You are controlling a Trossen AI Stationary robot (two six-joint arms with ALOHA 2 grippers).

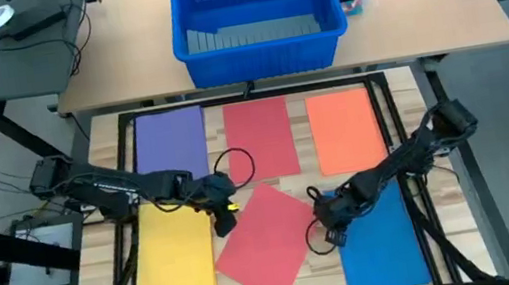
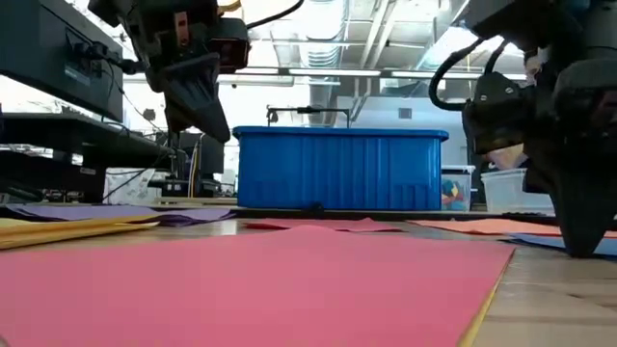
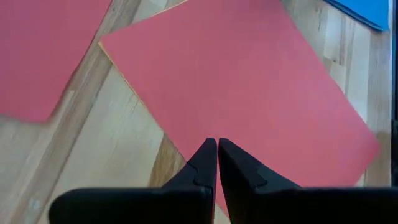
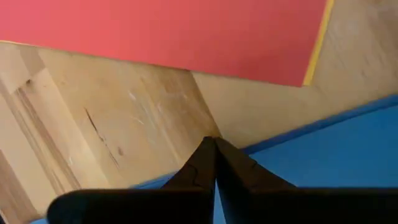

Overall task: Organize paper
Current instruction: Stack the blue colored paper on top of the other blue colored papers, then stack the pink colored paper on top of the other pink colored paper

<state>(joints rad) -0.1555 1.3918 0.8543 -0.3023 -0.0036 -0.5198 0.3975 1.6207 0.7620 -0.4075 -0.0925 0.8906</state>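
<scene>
The sorting is sitting at the stage where most sheets are lying squarely in their places and one red sheet point(image 1: 272, 243) is lying crooked, turned like a diamond, between the two grippers. The left gripper point(image 1: 222, 215), fingers pressed together and holding nothing, is hovering just over that sheet's upper-left edge, with the yellow sheets point(image 1: 173, 256) just to its left and the purple sheet point(image 1: 171, 141) beyond. The right gripper point(image 1: 330, 220), likewise pressed together and empty, is pointing down at the left edge of the blue sheet point(image 1: 382, 240), with the crooked red sheet just beside its tip. A straight red sheet point(image 1: 260, 139) and an orange sheet point(image 1: 345, 129) are lying farther off. The next move is probably calling for a fingertip pressing on the crooked sheet and turning it square. The wooden tabletop point(image 1: 311, 183) is showing pale planks; beyond it a blue bin point(image 1: 253, 13) is standing on another table.
</scene>
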